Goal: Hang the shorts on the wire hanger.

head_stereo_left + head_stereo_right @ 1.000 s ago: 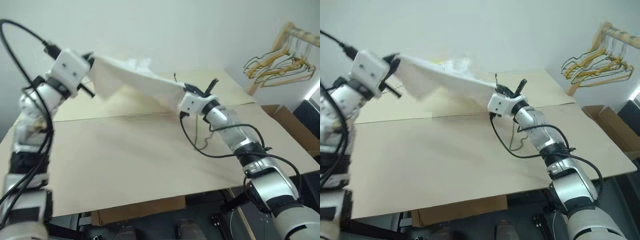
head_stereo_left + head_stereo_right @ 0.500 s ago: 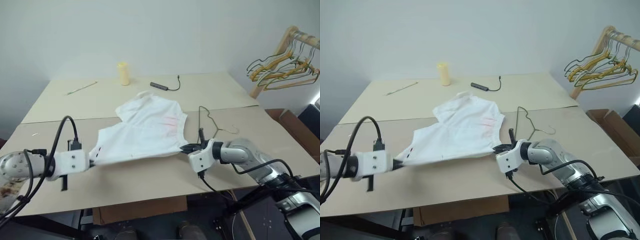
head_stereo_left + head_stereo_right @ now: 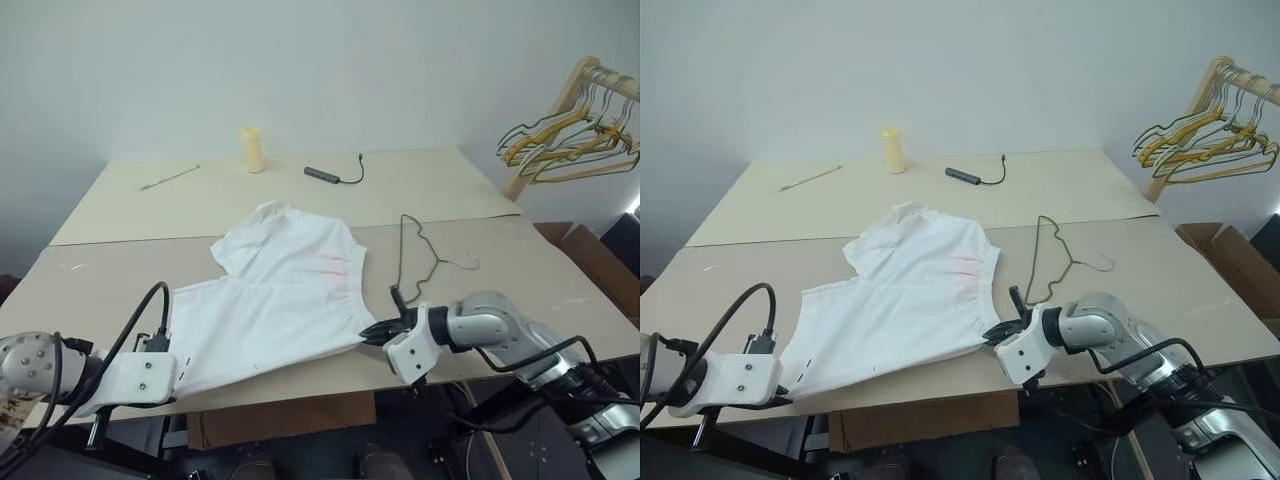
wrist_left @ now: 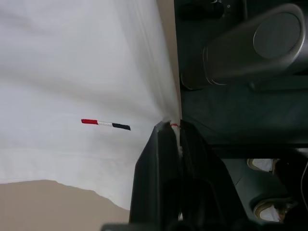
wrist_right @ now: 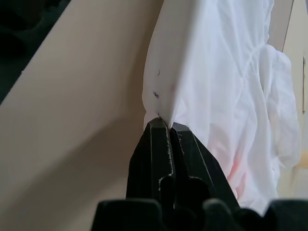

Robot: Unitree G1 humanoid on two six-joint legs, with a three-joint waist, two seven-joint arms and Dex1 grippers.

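Note:
The white shorts [image 3: 275,300] lie spread flat on the table, with faint pink marks by the gathered waistband on the right side. My left gripper [image 4: 174,126] is at the table's near left edge, shut on a corner of the shorts beside a small red, white and black tag [image 4: 106,124]. My right gripper [image 3: 370,336] rests low at the near right corner of the shorts [image 5: 226,72], shut on the cloth edge by small dark marks. The wire hanger [image 3: 412,255] lies flat on the table just right of the shorts, its hook toward the right.
A yellow cup [image 3: 252,148], a black cable with a dongle [image 3: 330,175] and a thin stick [image 3: 170,178] lie at the table's far side. A wooden rack with yellow and olive hangers [image 3: 570,135] stands at the right, above a cardboard box [image 3: 590,255].
Both arms came down and back toward the near edge. The shorts, held stretched in the air a second ago, now lie flat on the table and have slid nearer.

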